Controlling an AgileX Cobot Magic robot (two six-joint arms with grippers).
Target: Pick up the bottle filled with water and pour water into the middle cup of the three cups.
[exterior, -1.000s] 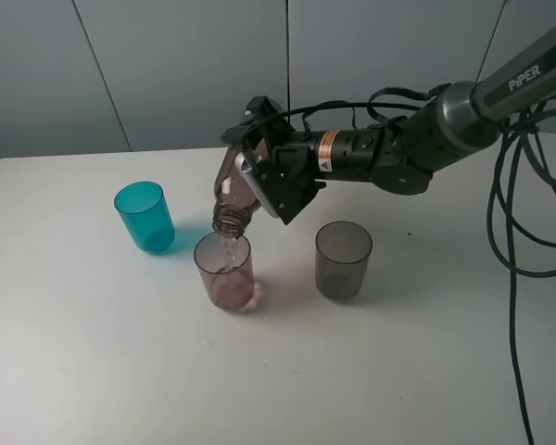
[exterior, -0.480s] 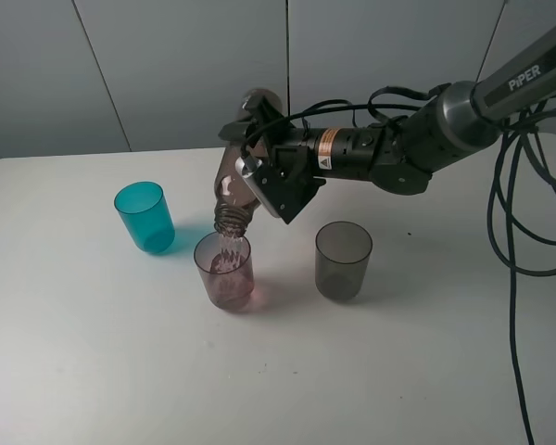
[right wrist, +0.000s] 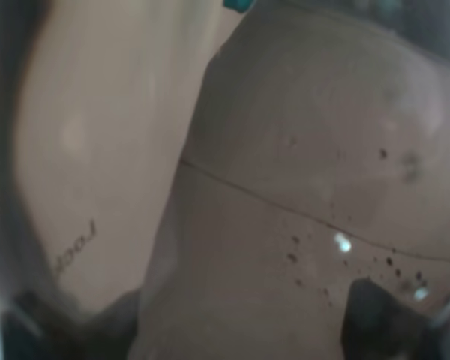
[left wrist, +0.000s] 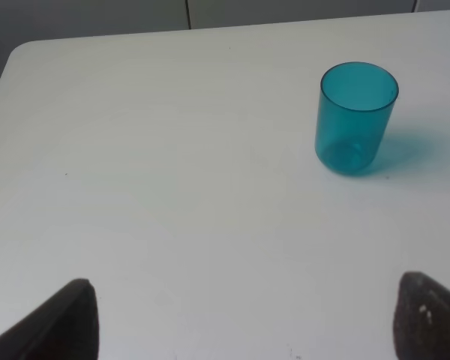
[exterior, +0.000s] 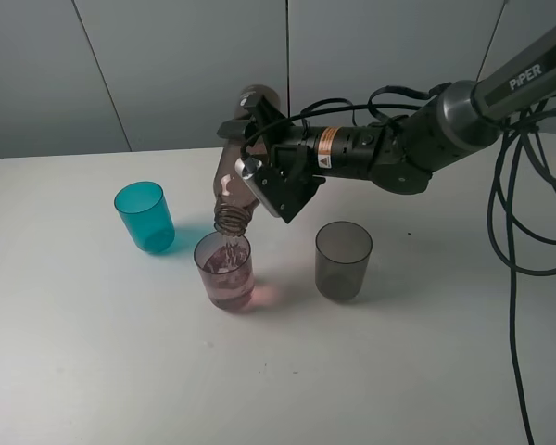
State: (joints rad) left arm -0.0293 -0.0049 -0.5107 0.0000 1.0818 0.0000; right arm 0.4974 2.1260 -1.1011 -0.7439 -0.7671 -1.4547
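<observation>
On the white surface (exterior: 398,371) stand one teal cup (exterior: 145,216), one pale pink middle cup (exterior: 227,273) and one smoky grey cup (exterior: 343,261), three in a row, each apart from its neighbour. One bottle (exterior: 228,193) hangs tilted, neck down, its mouth just above the middle cup, which holds water. The right jaws pinch the bottle's body. The left jaws stand spread and empty over the surface, well apart from the teal cup.

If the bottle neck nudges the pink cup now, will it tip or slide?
Probably slide rather than tip: the pink cup stands upright and partly filled, so bottom-weighted. Thin plastic on the smooth table likely skids easily. Its water could slosh; the bottle mouth hangs just above the rim.
</observation>
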